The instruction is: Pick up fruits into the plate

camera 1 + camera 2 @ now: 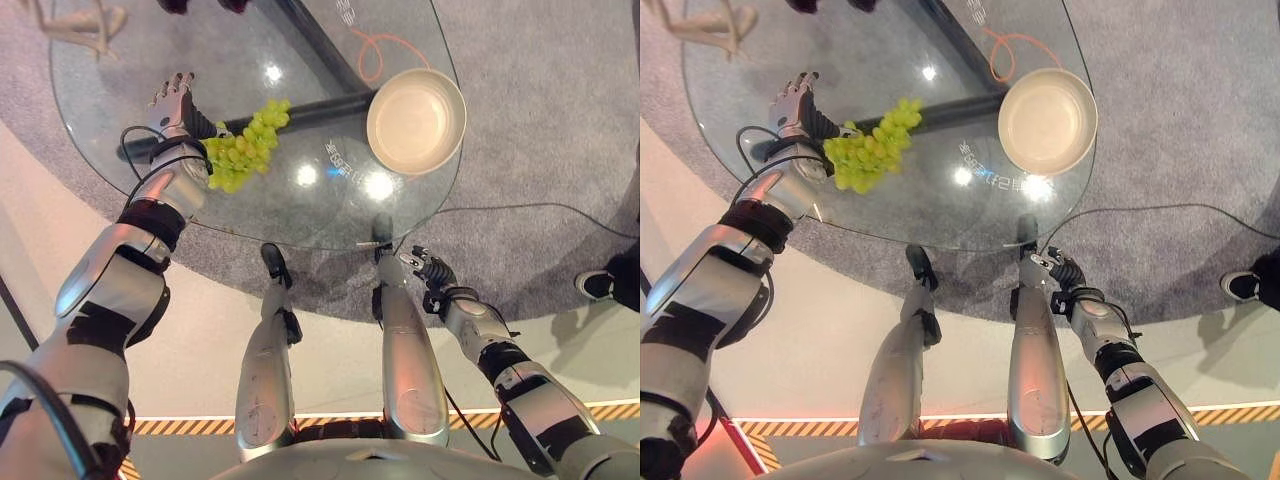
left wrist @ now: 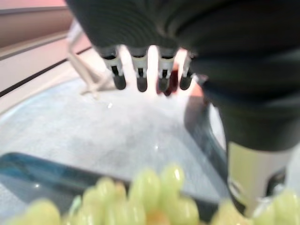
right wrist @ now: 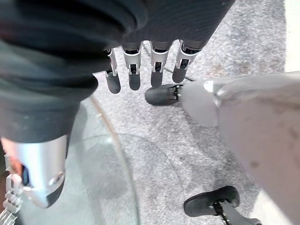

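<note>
We see a round glass bench (image 1: 130,60) standing on grey carpet (image 1: 540,130). A bunch of green grapes (image 1: 243,148) lies on the glass toward the robot's left side. A cream plate (image 1: 416,120) sits on the glass toward the right side, well apart from the grapes, and nothing lies in it. An orange cord (image 1: 385,48) curls on the carpet under the glass beyond the plate, and a dark bar (image 1: 310,105) of the bench frame runs beneath the glass between the grapes and the plate.

Our left hand (image 1: 174,104) is over the bench, just beside the grapes on their outer side. Its fingers (image 2: 139,75) are straight and spread, pointing away across the glass, and they hold nothing. In the left wrist view the grapes (image 2: 154,197) sit close under the wrist, behind the fingertips rather than between them, so we cannot tell whether the hand touches the bunch.

Our right hand (image 1: 430,268) hangs low by the near edge of the bench, off the glass and over the carpet. Its fingers (image 3: 133,70) are straight and relaxed, side by side, holding nothing.

A pale wooden frame (image 1: 85,25) stands at the far left beyond the bench. A person's dark shoe (image 1: 598,284) rests on the carpet at the right edge.
</note>
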`<state>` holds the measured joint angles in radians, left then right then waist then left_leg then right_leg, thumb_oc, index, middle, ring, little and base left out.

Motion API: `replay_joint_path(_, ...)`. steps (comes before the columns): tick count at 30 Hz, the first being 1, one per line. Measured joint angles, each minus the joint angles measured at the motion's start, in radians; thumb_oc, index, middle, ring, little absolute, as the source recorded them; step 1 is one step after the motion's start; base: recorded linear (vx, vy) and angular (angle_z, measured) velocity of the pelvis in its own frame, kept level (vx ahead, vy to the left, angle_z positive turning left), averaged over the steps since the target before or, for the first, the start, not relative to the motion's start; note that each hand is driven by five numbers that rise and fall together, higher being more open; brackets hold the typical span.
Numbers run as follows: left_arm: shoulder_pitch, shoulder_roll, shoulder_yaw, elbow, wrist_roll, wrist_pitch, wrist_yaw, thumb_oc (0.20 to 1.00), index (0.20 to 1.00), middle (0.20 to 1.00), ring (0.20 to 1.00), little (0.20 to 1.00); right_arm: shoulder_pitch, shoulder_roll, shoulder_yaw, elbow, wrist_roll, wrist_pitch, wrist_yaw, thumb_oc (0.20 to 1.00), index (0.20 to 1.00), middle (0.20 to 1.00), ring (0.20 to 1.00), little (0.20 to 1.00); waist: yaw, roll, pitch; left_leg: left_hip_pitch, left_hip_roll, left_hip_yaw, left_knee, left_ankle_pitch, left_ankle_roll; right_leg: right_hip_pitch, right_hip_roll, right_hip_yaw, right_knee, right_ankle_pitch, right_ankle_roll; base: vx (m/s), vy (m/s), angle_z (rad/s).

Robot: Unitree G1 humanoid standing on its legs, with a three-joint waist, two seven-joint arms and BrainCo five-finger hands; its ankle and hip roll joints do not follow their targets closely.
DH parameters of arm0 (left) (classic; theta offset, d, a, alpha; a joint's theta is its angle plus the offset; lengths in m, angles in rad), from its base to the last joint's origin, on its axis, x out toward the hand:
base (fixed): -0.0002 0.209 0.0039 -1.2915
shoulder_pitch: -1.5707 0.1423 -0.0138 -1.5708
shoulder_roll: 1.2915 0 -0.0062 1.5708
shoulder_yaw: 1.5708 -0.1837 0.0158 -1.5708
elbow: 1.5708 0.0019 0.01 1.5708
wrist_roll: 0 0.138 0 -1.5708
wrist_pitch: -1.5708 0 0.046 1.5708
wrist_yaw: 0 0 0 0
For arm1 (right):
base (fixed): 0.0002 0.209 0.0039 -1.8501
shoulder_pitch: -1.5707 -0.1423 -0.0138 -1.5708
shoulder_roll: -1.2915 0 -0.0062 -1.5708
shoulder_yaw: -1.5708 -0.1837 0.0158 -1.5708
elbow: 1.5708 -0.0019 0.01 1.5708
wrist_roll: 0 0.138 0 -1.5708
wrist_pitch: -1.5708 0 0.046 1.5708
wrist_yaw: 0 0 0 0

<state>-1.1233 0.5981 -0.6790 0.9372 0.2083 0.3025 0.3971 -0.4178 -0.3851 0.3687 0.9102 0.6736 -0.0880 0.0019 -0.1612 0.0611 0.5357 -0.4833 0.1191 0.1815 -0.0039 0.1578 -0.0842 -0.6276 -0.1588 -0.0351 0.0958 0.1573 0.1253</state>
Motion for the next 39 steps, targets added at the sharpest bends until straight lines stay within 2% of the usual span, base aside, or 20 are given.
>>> replay_joint_path(6,-0.062,-0.041,-0.076,0.072,0.021,0.002,-0.148,1.000,1.000,1.000,1.000,1.000,-0.007,0.002,-0.001,-0.008,0.038,-0.002,-0.001,1.000,1.000,1.000,1.000,1.000,-0.017,-0.009,-0.002,-0.064,-0.001,0.012,0.004,0.010,0.001,-0.087,0.003,0.022,0.030,0.001,-0.001,-0.02,-0.020,-0.06)
replay_joint_path(8,-0.065,-0.055,-0.112,0.078,0.031,0.006,-0.231,1.000,1.000,1.000,1.000,1.000,-0.018,0.004,-0.001,-0.008,0.059,-0.002,-0.003,1.000,1.000,1.000,1.000,1.000,-0.034,-0.009,-0.002,-0.077,-0.001,0.012,0.004,0.010,0.001,-0.101,0.003,0.022,0.032,0.001,-0.002,0.00,0.000,0.00)
replay_joint_path(10,-0.073,-0.063,-0.117,0.078,0.040,0.009,-0.255,1.000,1.000,1.000,1.000,1.000,-0.024,0.004,-0.001,-0.010,0.062,-0.003,-0.007,1.000,1.000,1.000,1.000,1.000,-0.034,-0.010,-0.003,-0.078,0.000,0.013,0.004,0.010,0.001,-0.104,0.004,0.023,0.033,0.001,-0.002,0.00,0.000,0.00)
replay_joint_path(18,-0.155,-0.011,-0.199,0.093,0.039,0.011,-0.442,1.000,1.000,1.000,1.000,1.000,-0.038,0.012,-0.003,-0.019,0.097,-0.011,0.003,1.000,1.000,1.000,1.000,1.000,-0.030,-0.041,-0.026,-0.107,-0.003,0.031,0.017,0.010,0.001,-0.145,0.004,0.050,0.046,-0.002,0.002,-0.01,0.017,-0.04)
replay_joint_path(24,-0.183,-0.013,-0.223,0.095,0.076,0.068,-0.527,1.000,1.000,1.000,1.000,1.000,-0.041,0.013,-0.007,-0.018,0.112,-0.021,0.010,1.000,1.000,1.000,1.000,1.000,-0.031,-0.041,-0.032,-0.112,-0.004,0.031,0.017,0.010,0.001,-0.150,0.004,0.051,0.046,-0.003,0.003,0.00,0.000,0.00)
replay_joint_path(25,-0.181,-0.020,-0.230,0.097,0.092,0.081,-0.538,1.000,1.000,1.000,1.000,1.000,-0.041,0.015,-0.006,-0.018,0.126,-0.020,0.010,1.000,1.000,1.000,1.000,1.000,-0.032,-0.041,-0.054,-0.127,-0.004,0.031,0.018,0.010,0.001,-0.165,0.004,0.051,0.046,-0.003,0.003,0.00,0.000,0.00)
replay_joint_path(26,-0.176,-0.029,-0.230,0.100,0.106,0.090,-0.545,0.831,0.831,0.831,0.831,0.831,-0.041,0.014,-0.006,-0.020,0.133,-0.021,0.009,1.000,1.000,1.000,1.000,1.000,-0.032,-0.042,-0.068,-0.135,-0.004,0.030,0.018,0.010,0.001,-0.173,0.005,0.051,0.047,-0.001,0.001,0.00,0.000,0.00)
replay_joint_path(27,-0.174,-0.035,-0.230,0.102,0.110,0.093,-0.545,0.598,0.598,0.598,0.598,0.598,-0.041,0.014,-0.007,-0.023,0.136,-0.021,0.008,1.000,1.000,1.000,1.000,1.000,-0.032,-0.042,-0.070,-0.135,-0.004,0.029,0.019,0.010,0.001,-0.172,0.005,0.051,0.047,0.001,-0.002,0.00,0.000,0.00)
replay_joint_path(28,-0.173,-0.042,-0.232,0.111,0.126,0.104,-0.545,0.200,0.200,0.200,0.200,0.200,-0.044,0.014,-0.007,-0.024,0.145,-0.024,0.008,1.000,1.000,1.000,1.000,1.000,-0.031,-0.042,-0.071,-0.135,-0.004,0.028,0.021,0.010,0.001,-0.172,0.005,0.050,0.050,0.001,-0.002,0.00,0.000,0.00)
replay_joint_path(39,-0.102,-0.075,-0.260,0.155,0.220,0.117,-0.515,0.200,0.200,0.200,0.200,0.200,-0.050,0.018,-0.011,-0.022,0.240,-0.026,0.012,1.000,1.000,1.000,1.000,1.000,-0.031,-0.042,-0.071,-0.142,-0.003,0.026,0.032,0.008,0.000,-0.178,0.004,0.051,0.060,-0.001,0.000,0.00,0.000,0.00)
